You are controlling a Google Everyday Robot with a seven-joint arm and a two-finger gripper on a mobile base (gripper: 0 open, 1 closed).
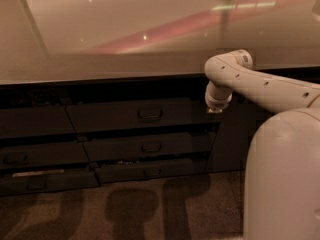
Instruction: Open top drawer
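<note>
The top drawer (135, 115) is the widest dark grey front under the countertop, with a small rectangular pull handle (150, 114) at its middle. Its front lies about flush with the neighbouring fronts. My gripper (215, 109) hangs from the white arm's wrist (218, 95), just off the drawer's right end. It is to the right of the handle and at about the handle's height. It holds nothing that I can see.
Two shorter drawers (150, 147) sit below the top one, with more fronts at the left (30, 156). A pale countertop (125, 39) overhangs them. A dark cabinet door (232, 139) stands right of the drawers. My white body (282, 179) fills the lower right above the carpet (125, 209).
</note>
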